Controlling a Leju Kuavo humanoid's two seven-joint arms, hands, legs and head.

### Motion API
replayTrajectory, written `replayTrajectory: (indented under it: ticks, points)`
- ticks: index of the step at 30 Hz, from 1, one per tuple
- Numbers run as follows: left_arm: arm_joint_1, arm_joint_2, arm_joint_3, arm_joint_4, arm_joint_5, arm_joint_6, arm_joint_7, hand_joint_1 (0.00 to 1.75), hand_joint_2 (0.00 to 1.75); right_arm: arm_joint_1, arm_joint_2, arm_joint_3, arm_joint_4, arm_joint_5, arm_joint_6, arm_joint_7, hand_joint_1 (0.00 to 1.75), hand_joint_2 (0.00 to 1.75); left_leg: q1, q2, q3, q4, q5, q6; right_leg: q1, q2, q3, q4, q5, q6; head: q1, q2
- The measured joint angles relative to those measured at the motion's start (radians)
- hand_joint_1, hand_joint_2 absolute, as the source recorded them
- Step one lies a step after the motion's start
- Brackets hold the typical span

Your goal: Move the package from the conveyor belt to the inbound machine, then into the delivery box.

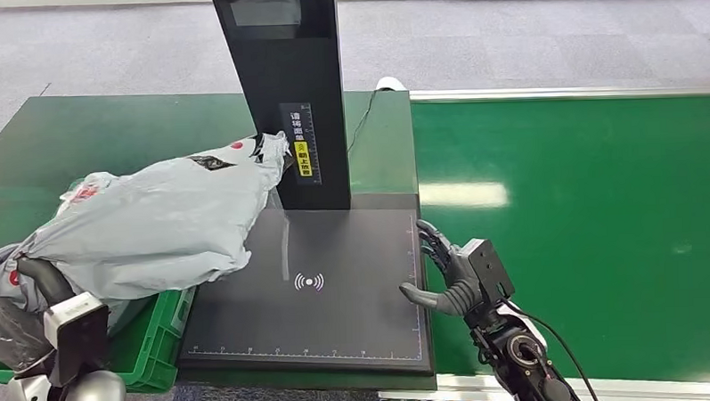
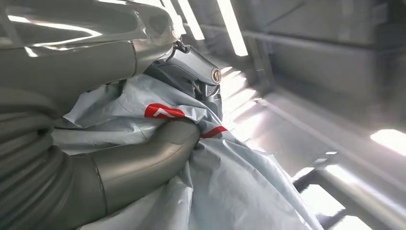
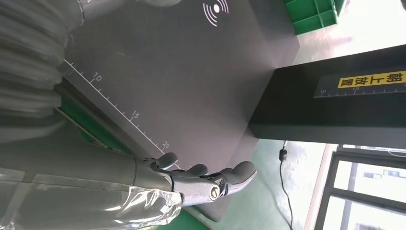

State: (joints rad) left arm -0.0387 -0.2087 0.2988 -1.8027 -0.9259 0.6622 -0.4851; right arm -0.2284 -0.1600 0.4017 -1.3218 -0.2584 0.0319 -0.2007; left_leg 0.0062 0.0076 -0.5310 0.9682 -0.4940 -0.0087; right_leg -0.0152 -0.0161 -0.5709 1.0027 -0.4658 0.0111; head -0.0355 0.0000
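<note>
A grey carpeted floor is seen beyond a long green work surface, with the green conveyor belt running along its right side. Nearest the camera, at the lower left of the head view, the left hand is seen wrapped around the gathered end of a grey plastic package; in the left wrist view the thick thumb is pressed across the crumpled film, and the darker fingers are curled over the bag from the other side, so the package is gripped. Below it a green delivery box is partly covered by the bag. At the lower right, the right hand is held at the right edge of the inbound machine's black scanning plate, with its fingers spread apart and nothing in them. The package is held raised and stretches from above the box across the plate's left corner, its far end reaching the machine's black upright column. A thin cable is laid behind the column.
</note>
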Motion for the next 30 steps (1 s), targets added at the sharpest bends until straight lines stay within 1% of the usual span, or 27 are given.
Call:
replayTrajectory:
  ticks: [2,5,7,10,15,24,26,30]
  points:
    - [-0.002,0.011,0.012,0.024,-0.005,0.000,0.082,1.75,1.75,0.008,0.000,-0.005,-0.008,0.006,-0.002,0.000,0.00,1.75,0.000,0.000,0.000,0.000,0.000,0.000,0.000,0.000,0.000,0.000,0.000,0.000,0.000,0.000]
    - [-0.001,0.046,0.022,0.073,0.003,0.000,0.226,1.75,1.75,0.026,0.000,-0.012,-0.026,0.021,-0.004,0.002,0.00,1.75,0.000,0.000,0.000,0.000,0.000,0.000,0.000,0.000,0.000,0.000,0.000,0.000,0.000,0.000]
    - [0.001,0.071,0.031,0.106,0.012,0.000,0.272,1.75,1.75,0.037,0.000,-0.016,-0.037,0.030,-0.004,0.005,0.00,1.75,0.000,0.000,0.000,0.000,0.000,0.000,0.000,0.000,0.000,0.000,0.000,0.000,0.000,0.000]
    - [0.009,0.094,0.043,0.139,0.020,0.000,0.286,1.75,1.75,0.046,0.002,-0.021,-0.047,0.038,-0.004,0.010,0.00,1.75,0.000,0.000,0.000,0.000,0.000,0.000,0.000,0.000,0.000,0.000,0.000,0.000,0.000,0.000]
    - [0.028,0.114,0.045,0.167,0.035,0.000,0.294,1.75,1.75,0.048,0.006,-0.024,-0.052,0.046,-0.004,0.017,0.00,1.75,0.000,0.000,0.000,0.000,0.000,0.000,0.000,0.000,0.000,0.000,0.000,0.000,0.000,0.000]
    - [0.045,0.119,0.049,0.173,0.041,0.000,0.286,1.75,1.75,0.050,0.011,-0.028,-0.058,0.053,-0.001,0.023,0.00,1.75,0.000,0.000,0.000,0.000,0.000,0.000,0.000,0.000,0.000,0.000,0.000,0.000,0.000,0.000]
    - [0.050,0.120,0.050,0.175,0.032,0.000,0.305,1.75,1.75,0.053,0.013,-0.030,-0.062,0.057,-0.001,0.024,0.00,1.75,0.000,0.000,0.000,0.000,0.000,0.000,0.000,0.000,0.000,0.000,0.000,0.000,0.000,0.000]
    - [0.054,0.127,0.053,0.191,-0.023,-0.006,0.383,1.75,1.75,0.054,0.014,-0.034,-0.065,0.064,0.002,0.026,0.00,1.75,0.000,0.000,0.000,0.000,0.000,0.000,0.000,0.000,0.000,0.000,0.000,0.000,0.000,0.000]
